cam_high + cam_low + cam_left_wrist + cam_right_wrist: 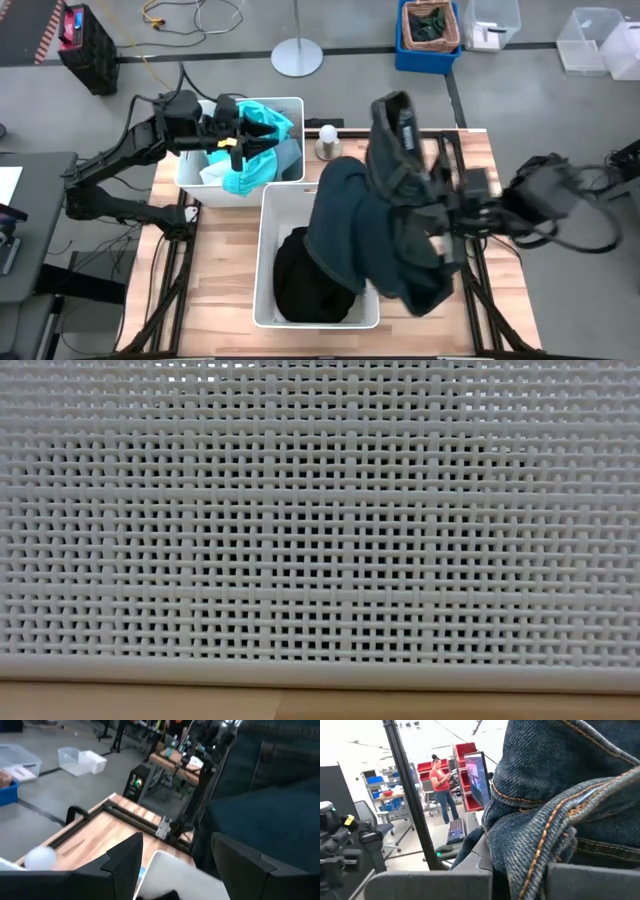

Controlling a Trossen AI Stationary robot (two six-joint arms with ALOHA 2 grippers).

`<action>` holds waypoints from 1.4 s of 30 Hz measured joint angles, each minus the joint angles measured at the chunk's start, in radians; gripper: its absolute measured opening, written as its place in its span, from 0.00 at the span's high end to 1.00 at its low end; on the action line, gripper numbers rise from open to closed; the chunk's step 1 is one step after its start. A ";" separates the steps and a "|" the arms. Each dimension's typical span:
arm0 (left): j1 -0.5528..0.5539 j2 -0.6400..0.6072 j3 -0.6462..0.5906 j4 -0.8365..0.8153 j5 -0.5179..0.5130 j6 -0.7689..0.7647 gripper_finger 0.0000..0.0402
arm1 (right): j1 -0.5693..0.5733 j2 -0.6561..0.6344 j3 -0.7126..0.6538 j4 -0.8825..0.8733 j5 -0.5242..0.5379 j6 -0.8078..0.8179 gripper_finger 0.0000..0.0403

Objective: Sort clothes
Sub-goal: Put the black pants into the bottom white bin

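My right gripper (445,215) is shut on a dark denim garment (380,210), held up over the table's middle. The garment also fills the right wrist view (560,795) and shows in the left wrist view (270,780). Its lower part drapes over the near white bin (265,250), where a black garment (305,285) lies. My left gripper (240,135) is open and empty (175,840) above the far-left white bin (190,170), which holds a bright teal garment (255,150). My right gripper holds the denim garment by a bunched, seamed fold (530,850), several layers thick; the cloth itself hides the fingertips. The fingers come level from the table's right side. The garment is lifted; one end stands above the gripper, and the bulk hangs slack over the near bin's right rim.
A white ball on a small metal stand sits on the table between the far bin and the denim. The low view shows only a bin's white mesh wall (320,510). Bare wood lies left of the near bin (215,260). A person stands far off in the room (441,785).
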 joint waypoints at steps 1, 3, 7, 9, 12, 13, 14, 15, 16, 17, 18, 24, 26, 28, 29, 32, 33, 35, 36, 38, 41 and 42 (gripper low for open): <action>0.000 0.000 0.000 0.014 0.000 -0.002 0.43 | -0.020 0.018 0.000 0.024 -0.020 -0.001 0.91; 0.000 0.000 0.000 0.037 0.000 -0.009 0.43 | -0.057 0.052 -0.001 0.087 -0.049 -0.014 0.91; 0.000 0.000 0.000 0.079 0.000 -0.014 0.43 | -0.124 0.109 -0.002 0.268 -0.143 -0.087 0.91; 0.000 0.000 0.000 0.093 0.000 -0.020 0.43 | -0.156 0.130 0.009 0.330 -0.193 -0.099 0.91; 0.000 0.000 0.000 0.103 0.000 -0.033 0.43 | -0.194 0.156 0.040 0.345 -0.236 -0.093 0.91; 0.000 0.000 0.000 0.108 0.000 -0.037 0.43 | -0.203 0.165 0.047 0.348 -0.241 -0.087 0.91; 0.000 0.000 0.000 0.113 0.000 -0.037 0.43 | -0.210 0.175 0.053 0.349 -0.244 -0.086 0.91; 0.000 0.000 0.000 0.116 0.001 -0.038 0.43 | -0.217 0.186 0.059 0.352 -0.246 -0.086 0.91; 0.000 0.000 0.000 0.123 0.001 -0.039 0.43 | -0.225 0.197 0.063 0.355 -0.250 -0.086 0.91; 0.000 0.000 0.000 0.134 0.000 -0.040 0.43 | -0.230 0.205 0.065 0.353 -0.253 -0.086 0.91; 0.000 0.000 0.000 0.143 0.000 -0.043 0.43 | -0.236 0.213 0.065 0.349 -0.253 -0.086 0.91; 0.000 -0.003 0.000 0.223 0.001 -0.051 0.43 | -0.261 0.254 0.069 0.306 -0.272 -0.049 0.91; 0.000 -0.010 0.000 0.247 0.001 -0.056 0.43 | -0.257 0.257 0.069 0.200 -0.271 -0.011 0.91; 0.000 -0.022 0.000 0.260 0.000 -0.058 0.43 | -0.244 0.255 0.069 0.076 -0.259 0.042 0.91; 0.000 -0.028 0.000 0.260 0.001 -0.058 0.43 | -0.235 0.254 0.069 0.017 -0.240 0.070 0.91; 0.000 -0.048 0.000 0.259 0.000 -0.057 0.43 | -0.197 0.240 0.069 -0.140 -0.162 0.123 0.91; 0.000 -0.055 0.000 0.259 0.000 -0.056 0.43 | -0.187 0.234 0.069 -0.202 -0.145 0.150 0.91; 0.000 -0.067 0.000 0.259 -0.007 -0.056 0.43 | -0.178 0.224 0.071 -0.330 -0.137 0.221 0.91; 0.000 -0.073 0.000 0.258 -0.014 -0.055 0.43 | -0.172 0.223 0.071 -0.406 -0.138 0.273 0.91; 0.000 -0.082 0.000 0.259 -0.021 -0.055 0.43 | -0.155 0.230 0.071 -0.554 -0.138 0.373 0.91; 0.000 -0.090 0.000 0.258 -0.024 -0.055 0.43 | -0.133 0.243 0.067 -0.754 -0.142 0.495 0.91; 0.000 -0.092 0.000 0.253 -0.026 -0.056 0.43 | -0.128 0.248 0.067 -0.803 -0.142 0.533 0.91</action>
